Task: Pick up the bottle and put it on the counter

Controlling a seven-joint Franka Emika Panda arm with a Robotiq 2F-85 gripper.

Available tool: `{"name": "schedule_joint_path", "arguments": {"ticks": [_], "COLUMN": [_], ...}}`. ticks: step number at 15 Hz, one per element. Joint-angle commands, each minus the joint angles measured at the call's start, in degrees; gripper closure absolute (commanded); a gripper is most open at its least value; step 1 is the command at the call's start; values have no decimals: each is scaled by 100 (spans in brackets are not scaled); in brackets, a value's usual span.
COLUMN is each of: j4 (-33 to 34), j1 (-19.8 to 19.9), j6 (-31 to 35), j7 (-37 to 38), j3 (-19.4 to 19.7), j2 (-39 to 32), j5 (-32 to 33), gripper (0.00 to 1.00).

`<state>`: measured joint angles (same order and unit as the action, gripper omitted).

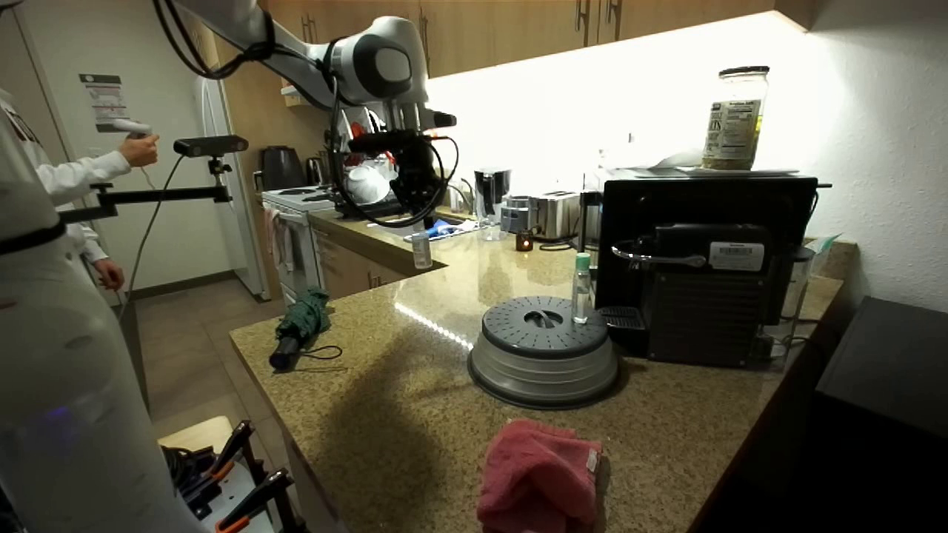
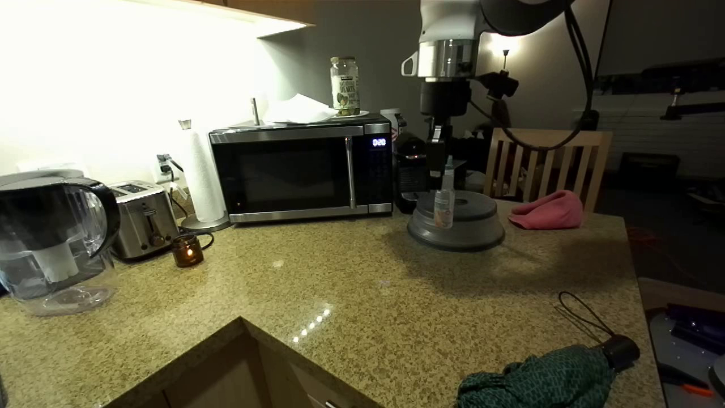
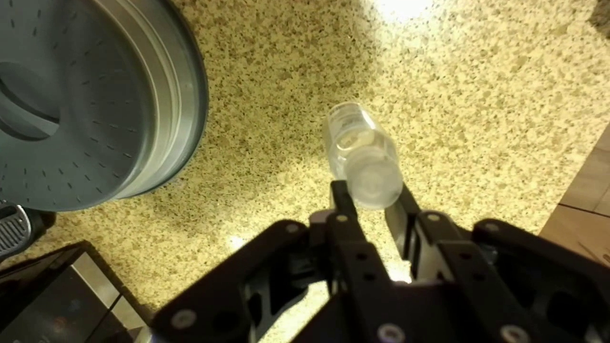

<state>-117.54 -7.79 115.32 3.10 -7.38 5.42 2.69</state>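
My gripper (image 3: 369, 193) is shut on the capped end of a small clear bottle (image 3: 350, 126), seen in the wrist view. The bottle hangs upright below the fingers in both exterior views (image 1: 422, 250) (image 2: 444, 209). The gripper also shows in both exterior views (image 1: 426, 220) (image 2: 436, 170). The bottle is in the air above the counter (image 3: 267, 90), a speckled tan worktop (image 1: 415, 370) (image 2: 317, 272). Its distance from the surface is hard to tell. A second clear bottle with a green cap (image 1: 581, 292) stands on the round grey ribbed cover (image 1: 544, 370).
A pink cloth (image 1: 541, 474) lies near the grey cover. A folded green umbrella (image 1: 304, 318) lies by the counter's edge. A coffee machine (image 1: 703, 289), a microwave (image 2: 300, 175), a toaster (image 2: 144, 221), a lit candle (image 2: 187, 250) and a water pitcher (image 2: 54, 243) stand along the back.
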Motion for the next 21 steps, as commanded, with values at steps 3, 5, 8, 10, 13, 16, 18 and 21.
{"name": "schedule_joint_path", "arguments": {"ticks": [3,5,8,10,13,16,18,21], "j4": [8,22,24,22,5,-47,-70,-54], "j1": [-61,-76,-80,-84,-93,-98,-99,-97], "j6": [305,362,418,447,505,623,686,755], "j7": [-37,-24,-17,-32,-42,-32,-17,-9], "j3": [-100,-107,-111,-113,-123,-133,-135,-129], "j2": [-226,-323,-455,-534,-648,-781,-894,-1058], "j5": [-166,-195,-227,-260,-291,-254,-217,-219], "gripper": [92,92,92,92,92,92,92,92]}}
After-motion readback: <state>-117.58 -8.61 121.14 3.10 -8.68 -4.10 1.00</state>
